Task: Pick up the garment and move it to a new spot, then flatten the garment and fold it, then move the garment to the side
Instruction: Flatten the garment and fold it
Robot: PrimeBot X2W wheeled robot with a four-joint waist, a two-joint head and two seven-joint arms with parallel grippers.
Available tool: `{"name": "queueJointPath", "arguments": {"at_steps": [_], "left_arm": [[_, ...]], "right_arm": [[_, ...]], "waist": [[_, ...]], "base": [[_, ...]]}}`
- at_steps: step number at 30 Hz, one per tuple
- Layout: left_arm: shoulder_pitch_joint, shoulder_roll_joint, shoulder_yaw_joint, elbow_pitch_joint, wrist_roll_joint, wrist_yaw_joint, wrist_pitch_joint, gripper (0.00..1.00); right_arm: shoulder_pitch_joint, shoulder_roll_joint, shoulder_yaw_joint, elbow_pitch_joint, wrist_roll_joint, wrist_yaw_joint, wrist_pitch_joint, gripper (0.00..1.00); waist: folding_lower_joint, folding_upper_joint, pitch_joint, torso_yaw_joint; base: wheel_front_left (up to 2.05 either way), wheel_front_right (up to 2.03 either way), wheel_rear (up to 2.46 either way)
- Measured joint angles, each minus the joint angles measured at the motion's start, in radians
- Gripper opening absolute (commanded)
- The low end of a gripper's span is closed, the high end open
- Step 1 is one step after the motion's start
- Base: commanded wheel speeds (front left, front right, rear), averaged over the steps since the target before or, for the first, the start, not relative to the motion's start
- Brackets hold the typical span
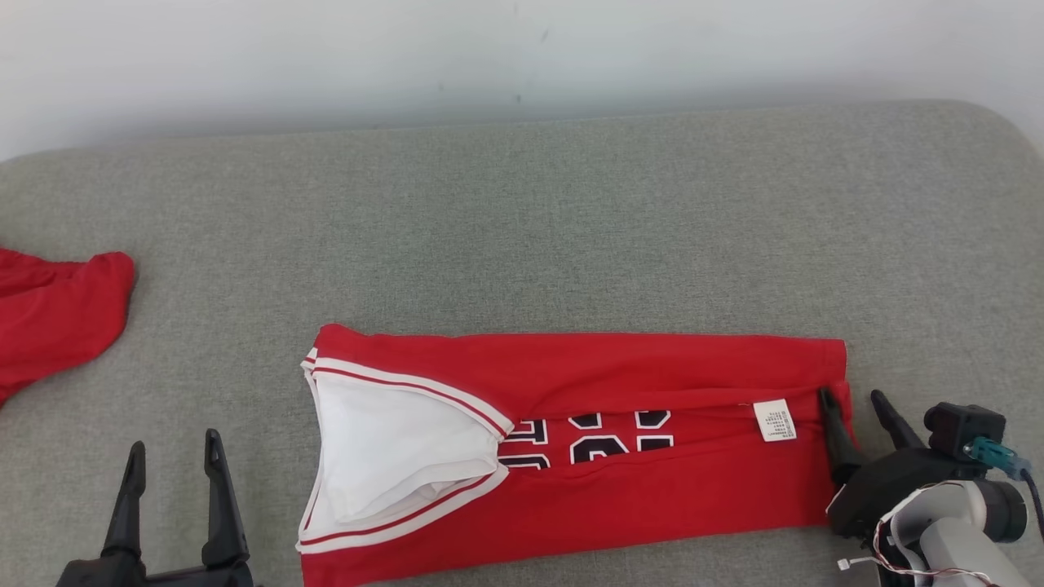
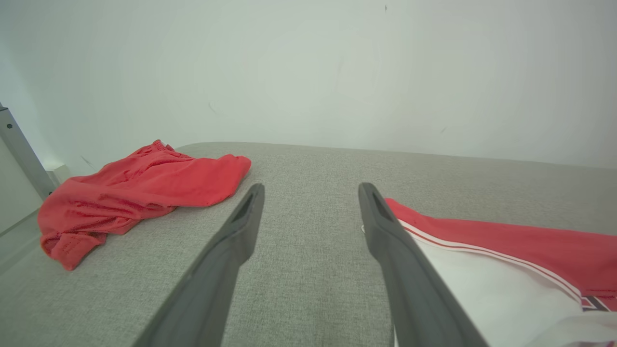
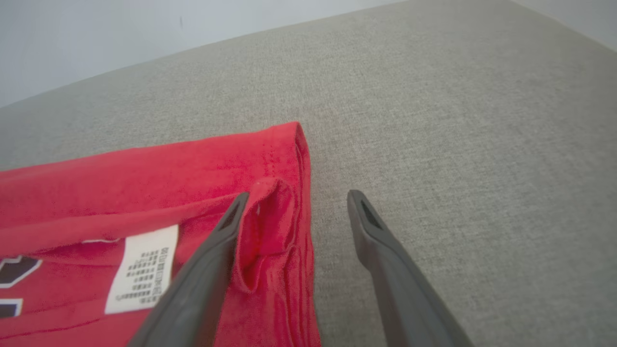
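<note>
The garment [image 1: 620,489] is a red jersey with white trim, dark numerals and a white label [image 1: 773,421]. It lies folded into a long band across the grey cushion [image 1: 571,228]. My left gripper [image 1: 173,456] stands open on the cushion left of the white collar end [image 2: 482,284], apart from it. My right gripper [image 1: 856,399] is open at the band's right hem. Its left finger [image 3: 207,274] rests over a raised fold of the red hem [image 3: 270,217]; the other finger is over bare cushion. Nothing is held.
A second red garment [image 1: 57,318] lies crumpled at the cushion's left edge; it is also in the left wrist view [image 2: 135,193]. A pale wall [image 1: 522,57] runs behind the cushion. A grey metal post [image 2: 24,154] stands at far left.
</note>
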Motion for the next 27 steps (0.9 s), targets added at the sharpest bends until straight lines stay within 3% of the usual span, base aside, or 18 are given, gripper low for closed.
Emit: {"name": "queueJointPath", "arguments": {"at_steps": [6, 7, 8, 9, 17, 22, 27], "left_arm": [[0.004, -0.020, 0.026, 0.015, 0.019, -0.025, 0.000, 1.00], [0.005, -0.022, 0.029, 0.018, 0.024, -0.026, 0.000, 1.00], [0.005, -0.025, 0.032, 0.020, 0.026, -0.031, 0.000, 1.00], [0.005, -0.026, 0.035, 0.023, 0.028, -0.033, 0.000, 1.00], [0.006, -0.037, 0.061, 0.039, 0.038, -0.042, 0.000, 1.00], [0.011, -0.041, 0.068, 0.044, 0.042, -0.043, 0.000, 1.00], [0.015, -0.042, 0.079, 0.042, 0.043, -0.050, 0.000, 1.00]], "right_arm": [[-0.041, 0.019, 0.037, 0.099, 0.018, 0.000, 0.003, 0.96], [-0.047, 0.021, 0.044, 0.110, 0.025, 0.000, 0.003, 0.49], [-0.052, 0.021, 0.055, 0.120, 0.029, 0.000, 0.005, 0.35], [-0.056, 0.021, 0.065, 0.128, 0.036, 0.000, 0.006, 0.00], [-0.090, -0.009, 0.097, 0.177, 0.088, 0.001, -0.022, 0.00], [-0.118, -0.140, 0.054, 0.219, 0.095, 0.000, -0.046, 0.00], [-0.138, -0.215, -0.002, 0.240, 0.095, 0.000, -0.056, 0.00]], "waist": [[0.0000, 0.0000, 0.006, 0.013], [0.0000, 0.0001, 0.006, 0.014], [0.0000, 0.0000, 0.005, 0.015], [0.0000, 0.0000, 0.005, 0.016], [0.0000, 0.0000, -0.011, 0.003], [0.0000, 0.0001, -0.026, -0.015], [0.0000, 0.0000, -0.036, -0.029]], "base": [[0.00, 0.00, 0.00], [0.00, 0.00, 0.00], [0.00, 0.00, 0.00], [0.00, 0.00, 0.00], [0.00, 0.00, 0.00], [0.00, 0.00, 0.00], [0.00, 0.00, 0.00]]}}
